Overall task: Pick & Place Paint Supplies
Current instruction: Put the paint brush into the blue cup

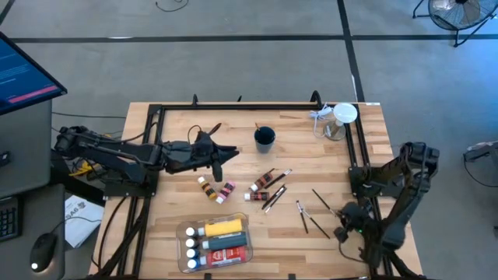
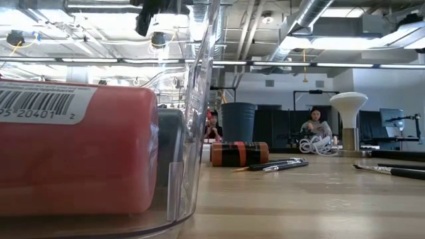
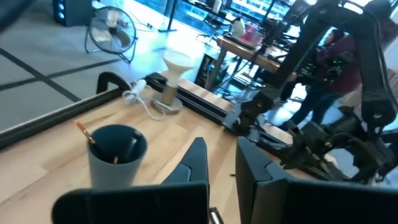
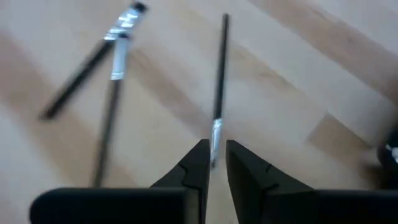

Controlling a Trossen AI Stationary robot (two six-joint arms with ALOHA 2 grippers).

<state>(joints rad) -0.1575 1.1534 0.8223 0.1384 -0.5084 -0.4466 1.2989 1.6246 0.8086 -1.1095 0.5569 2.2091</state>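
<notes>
- Right tool (image 4: 212,163) is low over the desk (image 1: 389,140), near its right front corner. Its two fingers are nearly together w/ only a thin gap, and one thin brush (image 4: 219,74) runs into that gap by its metal band.
- I can't tell if the fingers are pinching the brush or just sit on each side of it.
- That brush lies straight out ahead of the tool, long way pointing away from the wrist. So the tool lines up w/ the brush end, not across its middle.
- Two more brushes (image 4: 102,81) lie just beside it, off to one side, tips close together.
- In the high view, these brushes (image 1: 311,214) are by the right arm and well apart from the left arm, so the right arm is the nearer one.
- Left tool (image 1: 218,159) is up over the middle of the desk, fingers shut, holding nothing, near the dark cup (image 1: 264,138).
- The clear tray (image 1: 187,232) at the front already has the yellow bottle (image 1: 222,226) and other tubes in it.
- Next, I think: get a firm hold on the brush, then lift & carry it left.
</notes>
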